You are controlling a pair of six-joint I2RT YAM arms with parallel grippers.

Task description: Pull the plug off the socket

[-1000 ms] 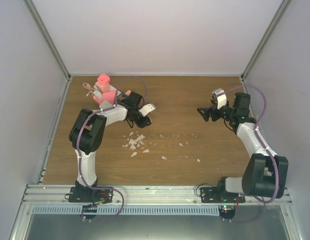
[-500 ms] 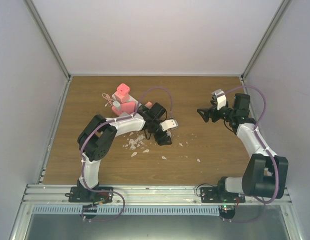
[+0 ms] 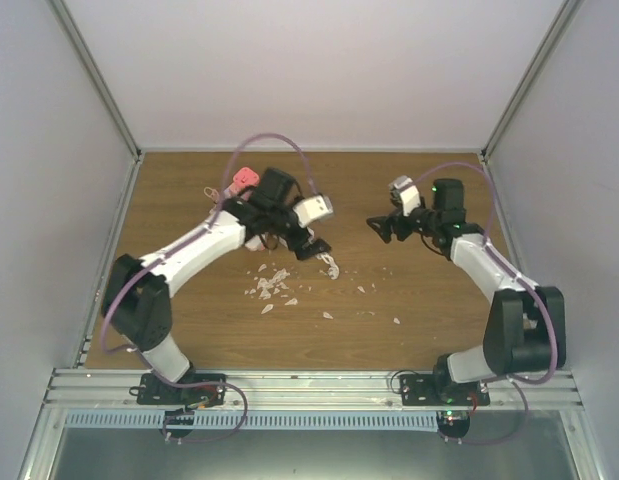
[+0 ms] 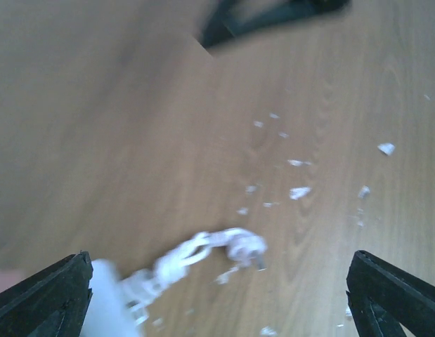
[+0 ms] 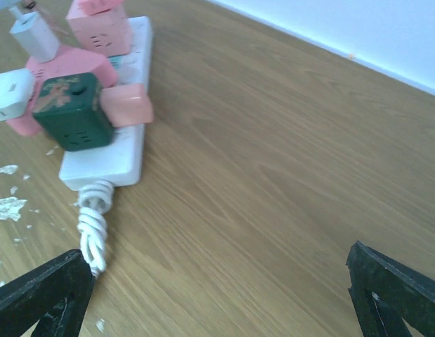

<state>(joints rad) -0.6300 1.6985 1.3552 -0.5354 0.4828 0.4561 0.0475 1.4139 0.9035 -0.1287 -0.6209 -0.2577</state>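
Observation:
The socket (image 5: 135, 84), a long white power strip, lies at the far left of the right wrist view. Several plugs stand in it: a dark green cube (image 5: 71, 112), pink blocks (image 5: 99, 27) and small white adapters (image 5: 8, 93). Its coiled white cord (image 5: 92, 226) trails toward me. From above, the left arm covers most of the strip, and only a pink block (image 3: 246, 178) and the cord end (image 3: 330, 267) show. My left gripper (image 3: 303, 243) hangs open over the blurred cord (image 4: 221, 248), holding nothing. My right gripper (image 3: 381, 227) is open and empty, right of the strip.
White paper scraps (image 3: 272, 285) are scattered over the wooden table (image 3: 409, 290) in front of the strip. Grey walls (image 3: 49, 200) close in the left, right and back sides. A metal rail (image 3: 309, 385) runs along the near edge.
My left arm has moved slightly right and risen well above the table. Its jaws have opened wide. The strip has shifted right with it. My right gripper has moved slightly left.

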